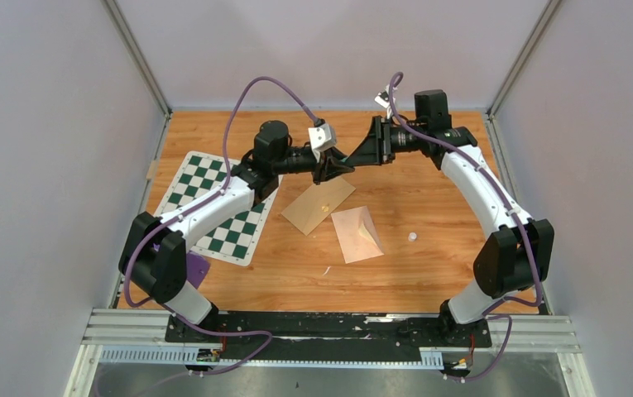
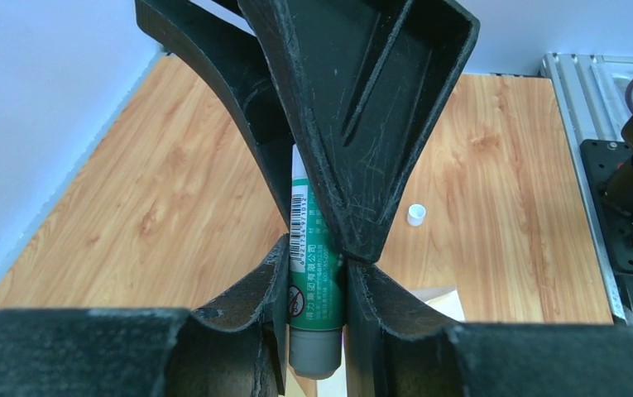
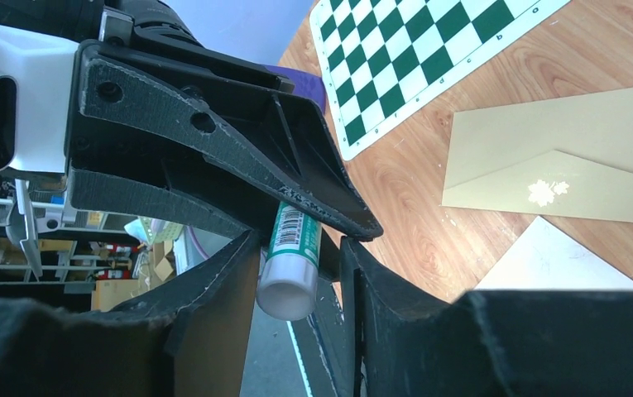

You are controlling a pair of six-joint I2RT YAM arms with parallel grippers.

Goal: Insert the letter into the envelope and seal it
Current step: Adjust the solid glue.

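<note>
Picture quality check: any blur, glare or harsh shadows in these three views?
Top external: even light, soft shadows, no glare, all sharp. Left wrist: the left pincer blurs up close, while the glue stick barcode reads crisp. Right wrist: the right pincer is soft in the foreground, the envelope sharp.

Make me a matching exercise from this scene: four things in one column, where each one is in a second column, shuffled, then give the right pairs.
Things:
1 glue stick
2 envelope
3 small white cap
4 chessboard mat

Places:
A flat on the table, left side
B alone, right of the letter
C in the air, gripped by the left end effector
D flat, just left of the letter

Pairs: 1-C, 2-D, 3-B, 4-A
</note>
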